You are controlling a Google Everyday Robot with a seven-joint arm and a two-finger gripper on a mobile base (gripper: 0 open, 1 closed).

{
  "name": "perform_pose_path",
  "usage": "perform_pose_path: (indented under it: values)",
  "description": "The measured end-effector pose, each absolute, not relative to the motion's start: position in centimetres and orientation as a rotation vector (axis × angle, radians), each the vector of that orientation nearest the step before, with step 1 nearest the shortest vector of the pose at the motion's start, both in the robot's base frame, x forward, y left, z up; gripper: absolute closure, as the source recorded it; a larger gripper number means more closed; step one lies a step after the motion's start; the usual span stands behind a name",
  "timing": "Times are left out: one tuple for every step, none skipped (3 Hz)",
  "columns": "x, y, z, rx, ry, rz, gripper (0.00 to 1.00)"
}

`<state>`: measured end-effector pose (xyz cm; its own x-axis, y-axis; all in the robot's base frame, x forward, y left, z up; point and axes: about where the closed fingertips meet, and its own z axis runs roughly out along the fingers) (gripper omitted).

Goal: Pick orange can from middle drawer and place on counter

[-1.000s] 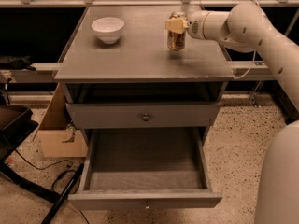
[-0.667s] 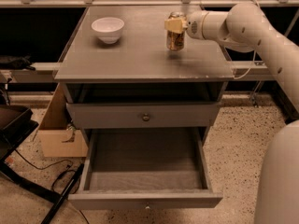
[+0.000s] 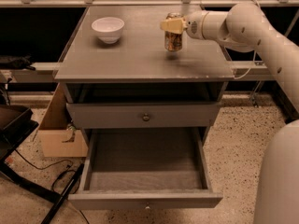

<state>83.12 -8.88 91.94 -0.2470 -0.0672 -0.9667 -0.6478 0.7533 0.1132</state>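
Moved since a second ago: only the gripper's jaws, which are opening; gripper (image 3: 172, 26), can (image 3: 174, 41) and both drawers sit where they were.
Gripper: yours is over the back right part of the counter (image 3: 140, 57), reaching in from the right, with its tan tip lying across the can's upper half.
Grip: you cannot tell whether it clamps the can or merely sits against it.
Can: upright, silver top showing just above the tan tip, its base a little above the counter surface. It hangs just clear. A small dark shadow lies just in front of it.
Arm (image 3: 252, 27): white, coming in from your right edge, bent toward the can. Its bulky lower body fills the bottom right corner.
Drawer (image 3: 145, 200): the lowest one, pulled fully out toward the camera, with its grey floor in plain sight.
Upper drawer (image 3: 145, 115): pushed in, with a small knob at the centre of its front and a dark open slot between it and the counter.
Bowl (image 3: 108, 28): white, upright, on the counter's back left, well apart from the can.
Box (image 3: 58, 134): brown cardboard, on the floor against the cabinet's left side.
Cable (image 3: 51, 181): dark loops on the speckled floor, left of the open drawer.
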Motion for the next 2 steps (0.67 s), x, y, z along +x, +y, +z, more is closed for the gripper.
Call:
perform_pose_path:
  values:
    - [83.12,-8.88,91.93,-0.563,1.756,0.604,0.00]
    - [83.15,-8.62,91.87,-0.569,1.758,0.609,0.00]
